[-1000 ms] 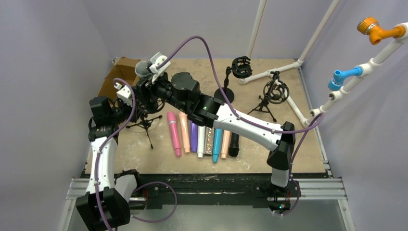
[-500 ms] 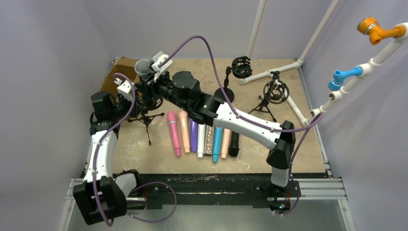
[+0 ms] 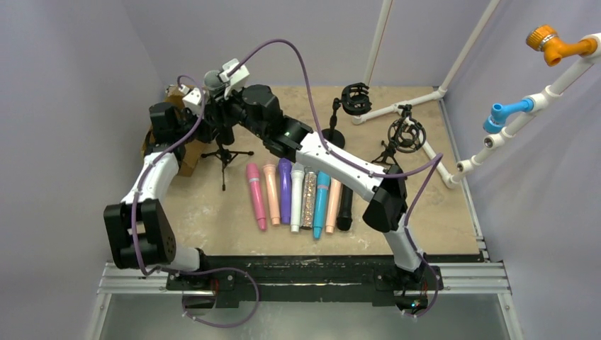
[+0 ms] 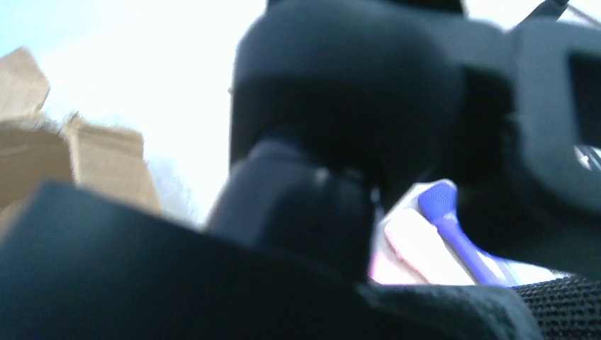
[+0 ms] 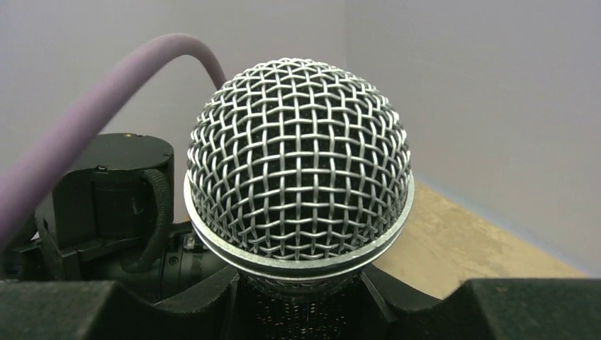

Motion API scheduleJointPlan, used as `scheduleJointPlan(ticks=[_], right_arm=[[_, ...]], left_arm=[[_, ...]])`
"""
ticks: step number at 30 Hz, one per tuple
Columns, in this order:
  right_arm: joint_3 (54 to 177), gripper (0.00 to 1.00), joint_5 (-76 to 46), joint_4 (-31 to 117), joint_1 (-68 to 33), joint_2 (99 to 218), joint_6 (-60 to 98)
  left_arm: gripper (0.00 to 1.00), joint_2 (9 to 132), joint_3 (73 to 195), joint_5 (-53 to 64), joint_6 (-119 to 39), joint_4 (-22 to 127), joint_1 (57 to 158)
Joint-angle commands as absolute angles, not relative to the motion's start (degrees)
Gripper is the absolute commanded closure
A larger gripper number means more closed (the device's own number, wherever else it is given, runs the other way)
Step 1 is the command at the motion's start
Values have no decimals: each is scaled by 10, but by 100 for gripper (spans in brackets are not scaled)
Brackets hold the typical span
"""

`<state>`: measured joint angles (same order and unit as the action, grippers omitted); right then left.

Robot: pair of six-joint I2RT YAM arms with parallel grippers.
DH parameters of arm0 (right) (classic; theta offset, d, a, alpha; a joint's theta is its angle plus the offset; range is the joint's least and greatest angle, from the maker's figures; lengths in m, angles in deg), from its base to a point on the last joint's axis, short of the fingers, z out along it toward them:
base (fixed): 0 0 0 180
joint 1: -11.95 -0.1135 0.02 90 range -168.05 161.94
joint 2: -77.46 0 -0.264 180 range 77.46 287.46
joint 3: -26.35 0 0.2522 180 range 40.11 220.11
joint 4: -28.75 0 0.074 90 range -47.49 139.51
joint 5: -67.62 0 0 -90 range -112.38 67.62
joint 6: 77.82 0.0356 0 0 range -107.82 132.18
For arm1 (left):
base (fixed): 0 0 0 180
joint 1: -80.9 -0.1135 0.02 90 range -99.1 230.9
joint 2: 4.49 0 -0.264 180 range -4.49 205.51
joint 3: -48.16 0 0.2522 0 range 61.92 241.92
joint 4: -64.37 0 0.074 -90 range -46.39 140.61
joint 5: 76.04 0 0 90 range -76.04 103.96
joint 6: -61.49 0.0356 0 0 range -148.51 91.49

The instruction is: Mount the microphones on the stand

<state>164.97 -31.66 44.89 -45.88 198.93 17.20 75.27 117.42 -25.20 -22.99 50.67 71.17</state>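
A black microphone with a silver mesh head (image 5: 299, 163) stands upright in my right gripper (image 5: 301, 297), whose jaws are closed round its neck just below the head. Seen from above, this microphone (image 3: 212, 78) is at the far left, right over a small black tripod stand (image 3: 225, 152). My left gripper (image 3: 205, 129) is shut on the top of that stand. The left wrist view is blurred, with the stand's dark top filling the space at the jaws. Several more microphones (image 3: 298, 195) lie side by side mid-table: pink, peach, purple (image 4: 446, 212), white, glitter, teal, peach and black.
Two more stands with black shock mounts are at the back, one on a round base (image 3: 333, 138) and one on a tripod (image 3: 405, 134). A cardboard box (image 3: 186, 154) sits at the far left behind my left arm. White pipes (image 3: 418, 145) run along the back right.
Both arms have moved towards the back of the table, taking the stand and the silver-headed microphone with them. The right jaws have narrowed round the microphone.
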Motion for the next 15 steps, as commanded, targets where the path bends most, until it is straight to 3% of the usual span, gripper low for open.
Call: scheduleJointPlan(ticks=[1,7,12,14,15], right_arm=[[1663,86,-316,466,-426,1980,189],[1700,85,-325,461,-391,1995,177],[1751,84,-329,467,-370,2032,179],[1763,84,-327,464,-366,2043,182],[1770,84,-328,464,-365,2050,184]], left_arm=[[84,826,1257,-255,-275,550,753],[83,918,1343,-247,-281,571,786],[74,986,1425,-246,-293,559,803],[67,1004,1455,-236,-288,554,805],[57,1013,1467,-231,-288,547,818]])
